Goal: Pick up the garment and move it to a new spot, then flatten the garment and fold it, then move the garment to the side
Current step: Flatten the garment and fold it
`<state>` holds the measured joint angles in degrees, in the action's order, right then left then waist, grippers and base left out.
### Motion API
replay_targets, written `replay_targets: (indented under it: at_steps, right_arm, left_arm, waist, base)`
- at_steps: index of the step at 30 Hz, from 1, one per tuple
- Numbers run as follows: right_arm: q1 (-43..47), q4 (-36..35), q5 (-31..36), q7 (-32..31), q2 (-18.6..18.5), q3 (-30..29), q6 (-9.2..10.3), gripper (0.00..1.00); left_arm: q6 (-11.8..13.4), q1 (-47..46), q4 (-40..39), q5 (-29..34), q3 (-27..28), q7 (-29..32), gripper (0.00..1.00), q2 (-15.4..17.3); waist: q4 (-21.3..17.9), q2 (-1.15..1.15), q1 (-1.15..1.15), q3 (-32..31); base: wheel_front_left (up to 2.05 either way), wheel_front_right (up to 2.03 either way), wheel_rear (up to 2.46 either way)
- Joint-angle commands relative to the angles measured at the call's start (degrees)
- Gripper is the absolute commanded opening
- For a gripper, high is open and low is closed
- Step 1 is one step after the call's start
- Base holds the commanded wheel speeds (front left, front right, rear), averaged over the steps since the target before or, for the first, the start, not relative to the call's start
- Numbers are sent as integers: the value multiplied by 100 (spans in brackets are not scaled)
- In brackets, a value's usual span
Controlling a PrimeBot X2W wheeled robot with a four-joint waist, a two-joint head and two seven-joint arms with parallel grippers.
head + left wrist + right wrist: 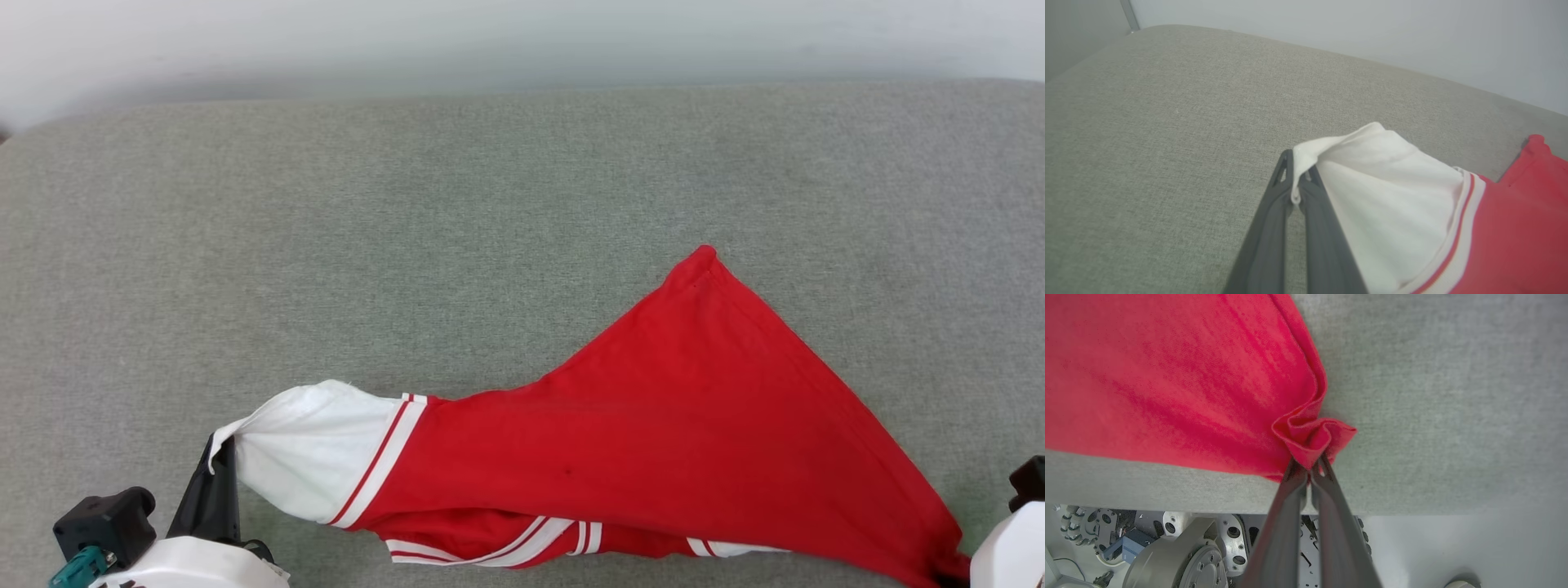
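**Both grippers pinching, shirt strung along the near edge**

Dark fingers of the left gripper point(1298, 177) are clamping tight on the cuff of the white sleeve point(1372, 196), jaws closed with only fabric between them. Over on the other side, the right gripper point(1309, 467) is pinching a bunched red hem corner point(1312, 435), closed just as hard. Between them the T-shirt point(653, 425) is lying stretched left to right along the near edge of the grey upholstered surface point(408, 229), its long axis running straight from one gripper to the other. One free hem corner point(704, 255) is pointing away from the robot, nearer the right arm. That looks like the relation to watch. The cloth is fanning forward only on the right side, so flattening is probably calling for the right gripper to let go and take that free corner while the left keeps its hold.
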<state>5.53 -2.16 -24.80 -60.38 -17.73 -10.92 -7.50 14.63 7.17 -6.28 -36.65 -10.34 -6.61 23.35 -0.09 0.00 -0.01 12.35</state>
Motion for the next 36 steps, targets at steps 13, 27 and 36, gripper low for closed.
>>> replay_targets:
  at_steps: [13,27,36]
  right_arm:
    - [-1297,-36,295,2855,510,-351,2,100]
    - [-3644,646,34,662,42,1137,2,100]
    - [-4425,1168,140,-648,16,1842,2,100]
  left_arm:
    - [-29,-362,-263,77,-147,147,0,72]
    - [-249,-1185,-602,309,-470,38,0,-9]
    - [-396,-1479,-480,274,-616,-137,0,-180]
  waist:
    - [-7,0,1,439]
    - [470,0,1,1253]
    - [803,0,1,1548]
  base:
    - [0,0,0]
    - [0,0,0]
    - [0,0,0]
